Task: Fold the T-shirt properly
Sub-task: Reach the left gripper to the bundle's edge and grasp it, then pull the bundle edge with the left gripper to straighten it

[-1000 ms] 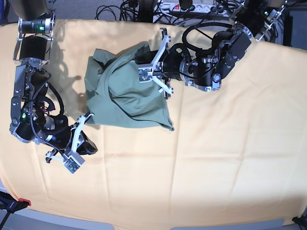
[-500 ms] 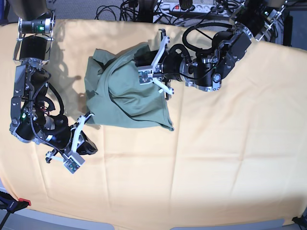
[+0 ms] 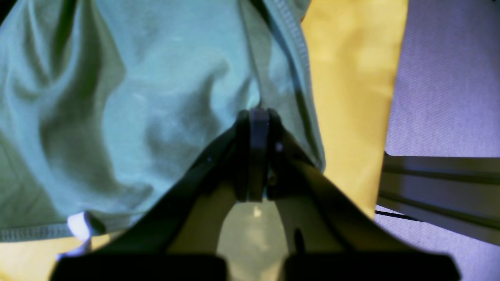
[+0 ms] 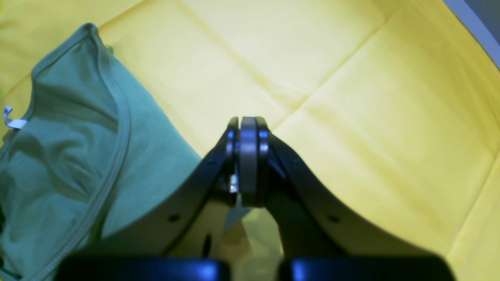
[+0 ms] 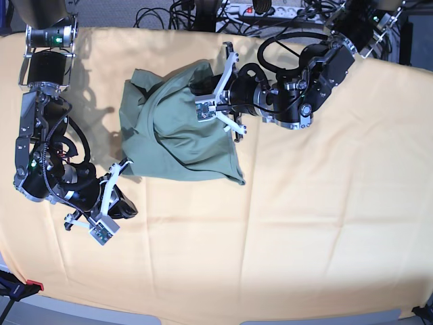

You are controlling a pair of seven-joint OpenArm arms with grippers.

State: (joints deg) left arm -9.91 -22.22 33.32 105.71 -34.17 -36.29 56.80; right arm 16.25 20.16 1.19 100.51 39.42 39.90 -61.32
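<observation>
T-shirt [image 5: 177,132]: sage-green, crumpled heap, upper desk on yellow cloth [image 5: 325,203]. Thin, soft, limp; grip hem or shoulder seams. Left gripper [image 3: 254,117] pinching fabric; right gripper [image 4: 247,121] closed, empty.

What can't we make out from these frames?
- Whether the left end effector pinches T-shirt fabric: left wrist view, its shut tips meet a fold and hide the contact.
- Shirt's sleeves and collar: base view, bunched folds bury them.
- White tag text: right wrist view, too small.
- Right end effector: shut over bare yellow cloth.
</observation>
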